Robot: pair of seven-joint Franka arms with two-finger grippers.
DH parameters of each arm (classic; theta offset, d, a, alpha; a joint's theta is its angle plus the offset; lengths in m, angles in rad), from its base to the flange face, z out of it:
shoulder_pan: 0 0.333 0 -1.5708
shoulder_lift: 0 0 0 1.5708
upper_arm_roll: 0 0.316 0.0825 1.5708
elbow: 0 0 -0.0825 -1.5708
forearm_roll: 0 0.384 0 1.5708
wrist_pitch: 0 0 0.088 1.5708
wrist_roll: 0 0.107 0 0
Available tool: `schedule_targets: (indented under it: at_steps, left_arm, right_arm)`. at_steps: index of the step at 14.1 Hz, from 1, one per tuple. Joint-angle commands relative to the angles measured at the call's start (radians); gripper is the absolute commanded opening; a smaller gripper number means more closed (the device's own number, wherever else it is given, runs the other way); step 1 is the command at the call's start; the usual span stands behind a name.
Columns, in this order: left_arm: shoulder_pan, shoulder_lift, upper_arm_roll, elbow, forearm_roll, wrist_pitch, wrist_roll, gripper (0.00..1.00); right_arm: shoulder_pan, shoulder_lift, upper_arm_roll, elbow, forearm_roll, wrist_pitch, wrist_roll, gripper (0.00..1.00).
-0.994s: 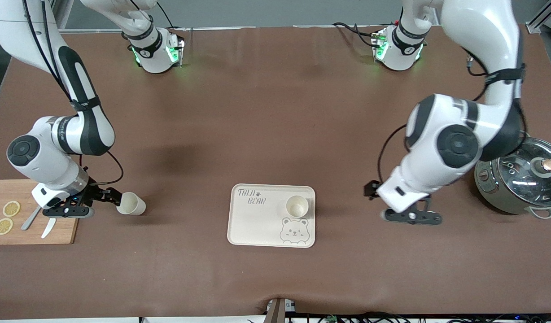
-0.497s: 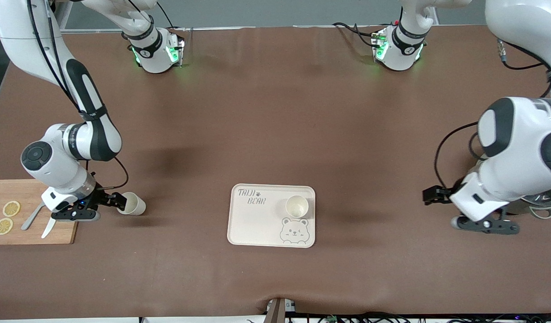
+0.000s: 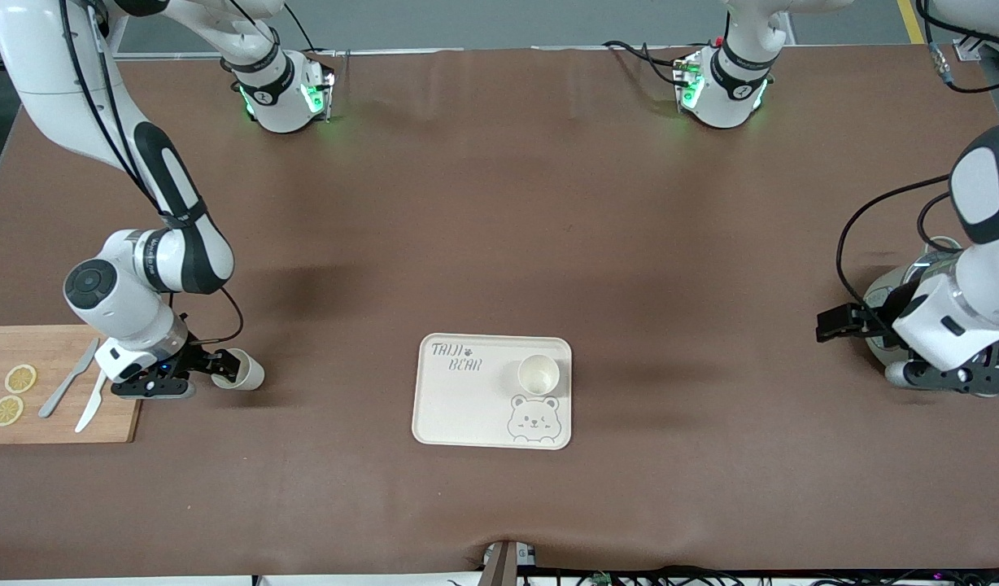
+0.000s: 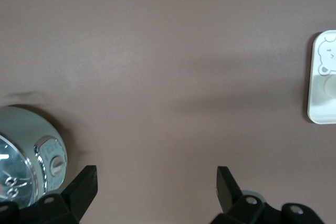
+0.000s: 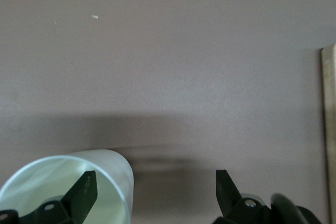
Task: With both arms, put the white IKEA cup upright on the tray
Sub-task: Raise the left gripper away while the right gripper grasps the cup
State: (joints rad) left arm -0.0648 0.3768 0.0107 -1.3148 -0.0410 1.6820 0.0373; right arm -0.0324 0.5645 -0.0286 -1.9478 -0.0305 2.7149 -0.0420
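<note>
Your right gripper (image 3: 211, 376) is open, one finger inside the tipped white plastic cup (image 3: 241, 370); close on its rim squarely. Your left gripper (image 3: 947, 378) waits open over the steel pot (image 4: 23, 156).

a: what colours are on the table (image 3: 499, 244)?

b: the table is plain brown. the tray (image 3: 459, 407) is cream, with grey "taiji bear" lettering and a grey winking bear drawing. the cup, on its side (image 3: 241, 369), is off-white.

a: and the rest?

b: white arms with black bands, black grippers, a tan wooden board (image 3: 60, 423) with yellow lemon slices (image 3: 19, 378), and a silver pot (image 3: 898, 297).
</note>
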Motion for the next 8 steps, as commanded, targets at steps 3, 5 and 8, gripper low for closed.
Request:
schedule_targets:
  at_steps: [3, 5, 8]
  left_arm:
    - [0.007, -0.105, -0.003, -0.05, -0.023, -0.079, -0.002, 1.0]
    - [0.0, -0.137, -0.006, -0.058, -0.023, -0.108, -0.005, 1.0]
    - [-0.001, -0.203, -0.026, -0.124, -0.022, -0.108, -0.011, 1.0]
  right_arm:
    - [-0.006, -0.001, 0.003, -0.006, -0.009, 0.008, -0.002, 1.0]
    - [-0.006, -0.005, 0.003, -0.006, -0.009, 0.002, -0.006, 1.0]
    - [-0.007, -0.005, 0.004, -0.006, -0.009, 0.002, -0.007, 0.89]
